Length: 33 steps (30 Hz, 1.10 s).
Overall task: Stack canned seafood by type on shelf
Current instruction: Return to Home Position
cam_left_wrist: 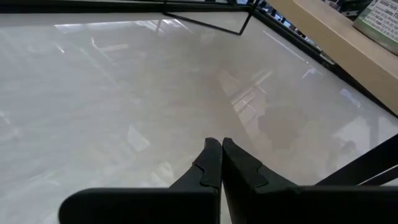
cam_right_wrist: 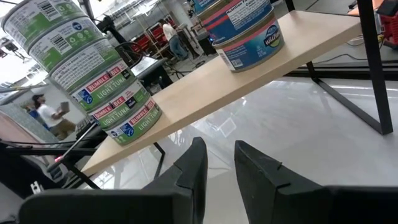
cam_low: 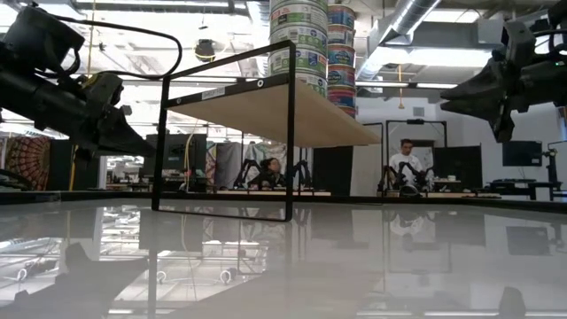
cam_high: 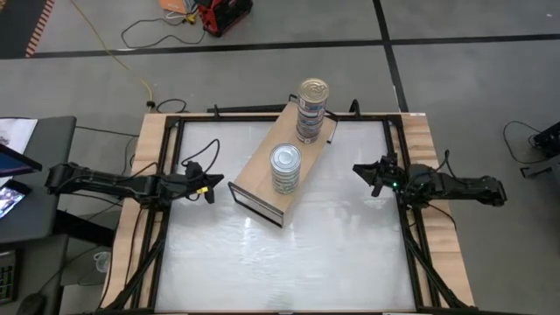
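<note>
The shelf (cam_high: 278, 175), a tan board on a thin black frame, stands slantwise on the white table. Two stacks of canned seafood rest on its top. A green-labelled stack with a silver lid (cam_high: 285, 166) (cam_right_wrist: 93, 74) stands toward the shelf's near end. A blue-and-pink-labelled stack with a gold lid (cam_high: 312, 109) (cam_right_wrist: 245, 31) stands at its far end. My left gripper (cam_high: 210, 187) (cam_left_wrist: 221, 148) hovers shut just left of the shelf, low over the table. My right gripper (cam_high: 360, 171) (cam_right_wrist: 221, 152) hangs to the shelf's right, pointing level at it, its fingers a little apart with nothing between them.
Bare white tabletop (cam_high: 289, 262) spreads in front of the shelf and under its board (cam_low: 275, 111). Wooden rails (cam_high: 149, 175) and black bars edge the table. A desk with a screen (cam_high: 17, 175) sits to the left. People (cam_low: 406, 159) stand in the room behind.
</note>
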{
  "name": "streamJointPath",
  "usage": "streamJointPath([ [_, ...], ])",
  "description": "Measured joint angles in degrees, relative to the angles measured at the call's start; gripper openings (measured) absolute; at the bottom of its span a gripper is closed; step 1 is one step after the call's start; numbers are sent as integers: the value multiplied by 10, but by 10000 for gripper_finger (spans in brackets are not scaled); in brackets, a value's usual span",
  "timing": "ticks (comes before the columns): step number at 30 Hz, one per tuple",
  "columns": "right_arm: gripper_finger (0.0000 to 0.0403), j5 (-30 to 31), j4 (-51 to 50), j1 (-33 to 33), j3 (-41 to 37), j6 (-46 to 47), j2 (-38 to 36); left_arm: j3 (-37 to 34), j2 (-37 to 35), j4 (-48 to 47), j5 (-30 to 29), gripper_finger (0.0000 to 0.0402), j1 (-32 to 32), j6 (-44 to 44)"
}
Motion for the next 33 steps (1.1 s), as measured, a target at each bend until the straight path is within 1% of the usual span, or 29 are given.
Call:
streamJointPath([
  [33,108,0,-1,0,-1,0,0,0,0,12,1,0,0,0],
])
